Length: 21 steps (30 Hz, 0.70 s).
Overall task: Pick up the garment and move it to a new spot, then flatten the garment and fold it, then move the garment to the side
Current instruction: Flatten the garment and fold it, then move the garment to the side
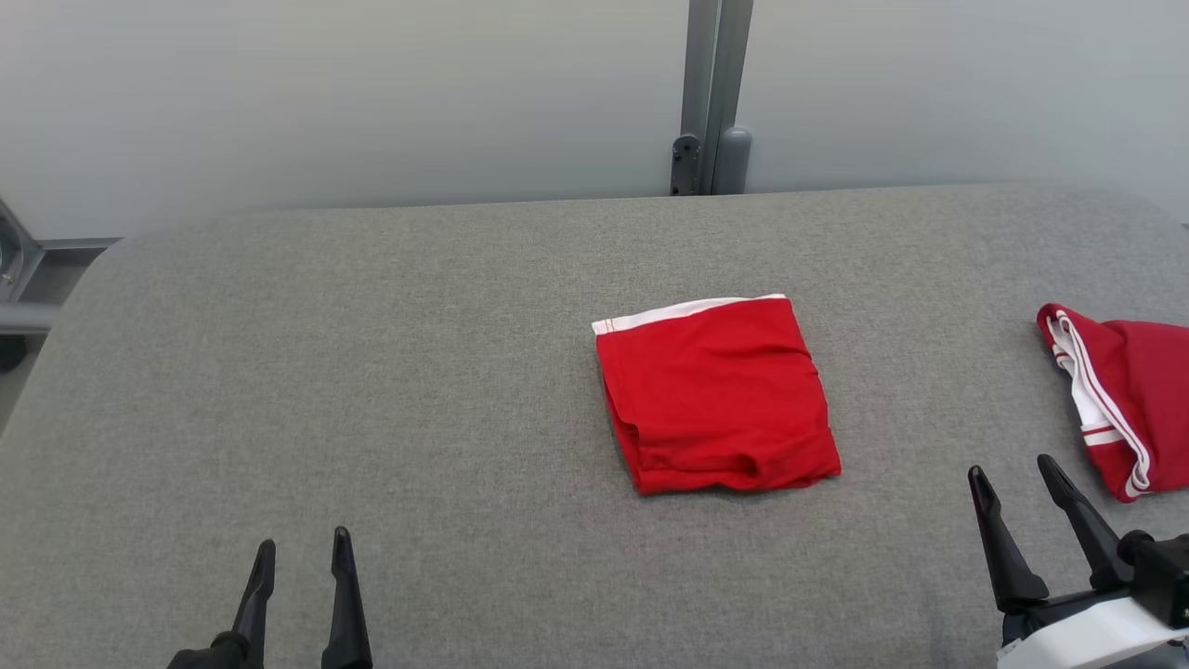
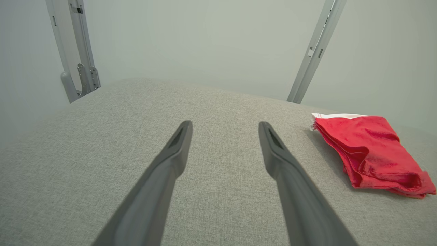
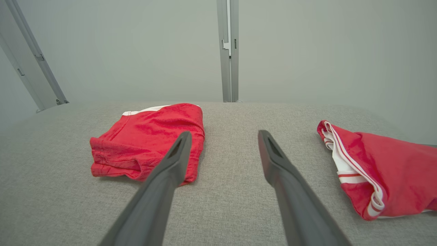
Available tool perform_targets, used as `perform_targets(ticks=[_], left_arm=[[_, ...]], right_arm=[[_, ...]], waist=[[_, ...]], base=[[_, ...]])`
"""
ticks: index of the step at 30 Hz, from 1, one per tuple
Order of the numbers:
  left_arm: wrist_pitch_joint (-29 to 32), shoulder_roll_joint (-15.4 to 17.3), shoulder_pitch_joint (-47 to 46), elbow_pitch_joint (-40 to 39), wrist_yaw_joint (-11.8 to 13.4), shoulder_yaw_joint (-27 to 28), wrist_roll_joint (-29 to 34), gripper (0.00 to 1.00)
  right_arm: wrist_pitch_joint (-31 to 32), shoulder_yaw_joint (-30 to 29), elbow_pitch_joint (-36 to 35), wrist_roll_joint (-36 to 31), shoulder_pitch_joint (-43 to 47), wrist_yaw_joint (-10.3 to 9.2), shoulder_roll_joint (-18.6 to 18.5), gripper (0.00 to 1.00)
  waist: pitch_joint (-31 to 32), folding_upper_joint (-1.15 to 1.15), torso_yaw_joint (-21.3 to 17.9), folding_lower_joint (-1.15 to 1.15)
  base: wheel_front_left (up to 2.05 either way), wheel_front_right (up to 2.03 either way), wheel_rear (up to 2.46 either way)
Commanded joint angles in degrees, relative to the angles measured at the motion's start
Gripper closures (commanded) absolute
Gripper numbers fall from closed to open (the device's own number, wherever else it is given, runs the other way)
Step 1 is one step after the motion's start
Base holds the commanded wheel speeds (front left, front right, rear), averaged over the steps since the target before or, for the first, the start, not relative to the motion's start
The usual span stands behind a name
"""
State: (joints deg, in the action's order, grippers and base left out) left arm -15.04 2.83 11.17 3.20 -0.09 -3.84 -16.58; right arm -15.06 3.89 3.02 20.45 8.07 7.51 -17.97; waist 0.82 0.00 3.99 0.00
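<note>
A red garment [image 1: 715, 395] with a white waistband lies folded into a neat rectangle at the middle of the grey padded table [image 1: 372, 372]. My left gripper [image 1: 304, 539] hovers open near the front left, empty, with the folded garment [image 2: 372, 153] well off to its right. At the front right my right gripper [image 1: 1011, 465] is open and holds nothing. In the right wrist view, my right gripper [image 3: 223, 132] points at the bare table between the folded garment [image 3: 146, 140] and a second red garment [image 3: 385, 167].
The second red garment [image 1: 1124, 400], with a white striped band, lies folded at the table's right edge, just beyond my right fingers. A grey metal post [image 1: 711, 93] stands behind the far edge against a pale wall. Bare fabric stretches across the left half.
</note>
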Motion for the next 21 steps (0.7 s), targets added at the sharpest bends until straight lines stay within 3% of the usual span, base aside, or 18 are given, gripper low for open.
perform_targets(ticks=[1, 21], left_arm=[[-0.2, 0.1, 0.8, 0.1, -0.3, 0.1, 0.6, 0.00], [-0.2, 0.1, 1.3, 0.3, -2.4, 0.5, 1.6, 0.00]], right_arm=[[-0.1, -0.3, -0.2, -0.3, 0.5, -0.05, 0.1, 0.00], [-0.1, -0.5, 1.2, 0.1, -0.9, -0.05, 0.6, 0.00]], waist=[[-0.1, 0.00, 0.2, 0.00], [0.7, 0.00, 1.4, 0.00]], base=[[0.00, 0.00, 0.00], [0.00, 0.00, 0.00]])
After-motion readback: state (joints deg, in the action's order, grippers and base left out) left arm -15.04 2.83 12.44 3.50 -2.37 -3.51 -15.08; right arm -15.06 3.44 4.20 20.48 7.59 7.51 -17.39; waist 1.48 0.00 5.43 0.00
